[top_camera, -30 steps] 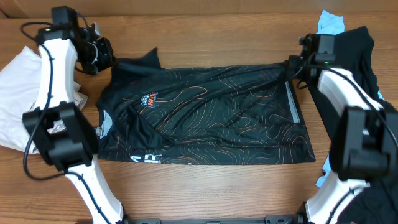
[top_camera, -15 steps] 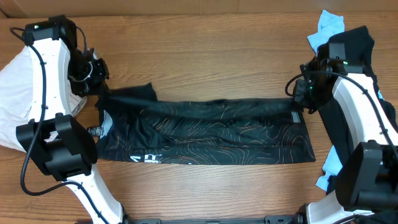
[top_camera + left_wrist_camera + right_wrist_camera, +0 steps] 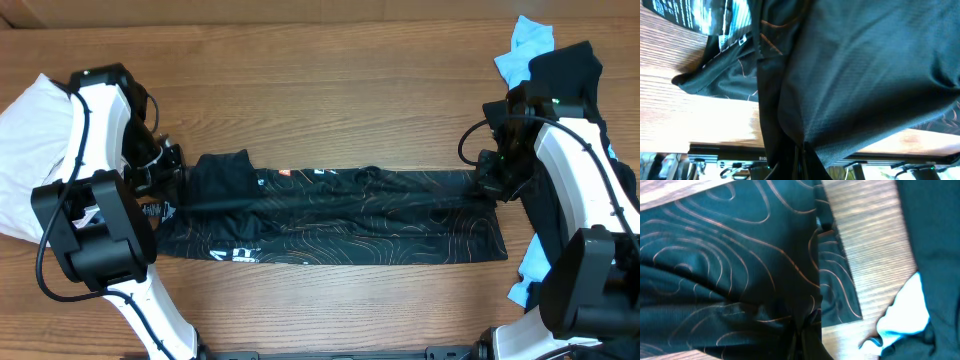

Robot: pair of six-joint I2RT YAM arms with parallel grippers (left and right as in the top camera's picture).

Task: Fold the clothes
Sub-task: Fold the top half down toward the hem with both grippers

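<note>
Left claw (image 3: 168,176) is closed, pinching the left end of the black shirt (image 3: 340,215). Right claw (image 3: 492,178) is closed too, pinching the right end of the same shirt. The shirt runs as a long narrow band straight from one claw to the other, above the desk (image 3: 330,110).

The upper layer is pulled fairly taut between the two claws. It lies over a lower layer that sits flat on the desk, on the near side of both claws. The gripped edge is held above the desk.

A dark sleeve flap (image 3: 222,172) bunches just inboard of the left claw. White lettering (image 3: 235,254) shows on the lower layer, near side of the left claw. Thin orange wavy lines run over part of the fabric.

Left wrist view: black shirt (image 3: 860,75) fills much of the frame, gathered into folds that run down into the claw at the bottom edge. Fingers are mostly buried in cloth.

Right wrist view: shirt (image 3: 730,255) with orange lines converges into the claw at bottom centre, with bare desk just past the hem.

A white garment (image 3: 35,150) is heaped outboard of the left claw, away from the shirt. A dark garment (image 3: 570,65) and a light blue cloth (image 3: 528,45) lie outboard of and beyond the right claw.
</note>
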